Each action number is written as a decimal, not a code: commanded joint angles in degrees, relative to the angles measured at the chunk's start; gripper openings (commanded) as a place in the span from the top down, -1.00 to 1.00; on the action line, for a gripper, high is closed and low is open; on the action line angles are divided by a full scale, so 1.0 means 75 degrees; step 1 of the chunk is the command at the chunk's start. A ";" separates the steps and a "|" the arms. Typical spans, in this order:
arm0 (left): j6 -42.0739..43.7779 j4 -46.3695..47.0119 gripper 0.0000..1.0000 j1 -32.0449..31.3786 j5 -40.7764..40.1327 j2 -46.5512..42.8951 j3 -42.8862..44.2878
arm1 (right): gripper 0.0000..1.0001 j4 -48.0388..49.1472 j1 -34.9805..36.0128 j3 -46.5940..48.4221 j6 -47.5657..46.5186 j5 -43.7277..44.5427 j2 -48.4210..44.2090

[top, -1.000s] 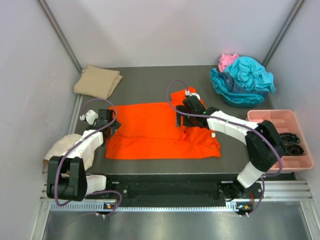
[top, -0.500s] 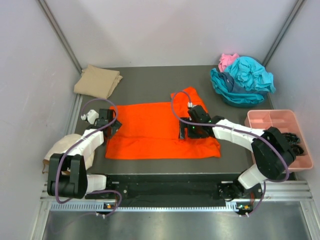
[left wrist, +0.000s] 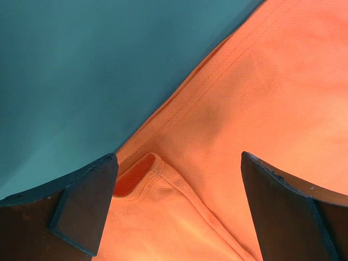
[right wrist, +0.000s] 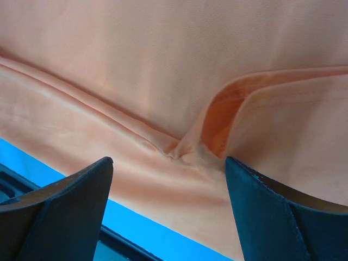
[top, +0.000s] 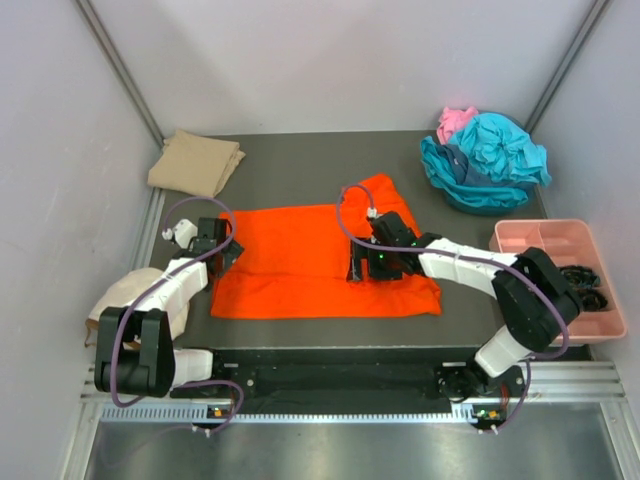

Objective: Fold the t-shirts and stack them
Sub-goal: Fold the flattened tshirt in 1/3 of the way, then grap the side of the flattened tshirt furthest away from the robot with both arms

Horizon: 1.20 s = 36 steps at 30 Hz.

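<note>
Orange t-shirt (top: 300,270) lies spread flat across the middle of the bench (top: 300,165), just beyond the 2 arm bases, and it looks to be the one being folded. The left end effector (top: 224,256) hovers at the shirt's left edge, its fingers spread wide and holding nothing. Its wrist view shows a small curled lip of hem (left wrist: 136,176) between them. The right end effector (top: 364,264) hangs over the shirt's right half, also spread and pinching nothing, with a raised crease (right wrist: 217,117) beneath it.

By my reading the fold is at the grasp stage. Each side would need to drop, close on a cloth edge, then carry it across without dragging the layer below.

Beside the shirt on the right sits a pink compartment tray (top: 545,226). Farther back on the left a tan t-shirt (top: 195,162) lies folded, probably the start of the stack. At the far right, teal t-shirts (top: 490,160) and a pink t-shirt (top: 455,122) are bunched together, not yet folded.
</note>
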 commanded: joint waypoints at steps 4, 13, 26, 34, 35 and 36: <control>0.0090 0.0195 -0.98 0.0004 -0.0052 0.0018 0.0104 | -0.67 0.0614 0.0137 0.0687 0.0157 -0.0595 0.0360; 0.0043 0.0242 -0.98 0.0004 -0.0052 0.0088 0.0069 | -0.67 0.0614 0.0137 0.1214 0.0157 -0.0725 0.0548; 0.0055 0.0405 -0.98 0.0004 -0.0005 0.0311 0.0151 | -0.68 -0.0262 0.0137 0.1367 -0.0358 0.1229 0.0070; 0.0464 0.0675 -0.98 0.0004 -0.0379 0.1071 0.1144 | -0.80 -0.0371 -0.0574 0.2151 -0.0979 0.2862 0.0172; 0.0569 0.0675 -0.98 0.0015 -0.0438 0.1177 0.1298 | -0.81 -0.0289 -0.0775 0.2280 -0.1015 0.2792 0.0278; 0.0628 0.0687 -0.98 0.0027 -0.0497 0.1283 0.1636 | -0.81 -0.0218 -0.0986 0.2652 -0.1062 0.2501 0.0395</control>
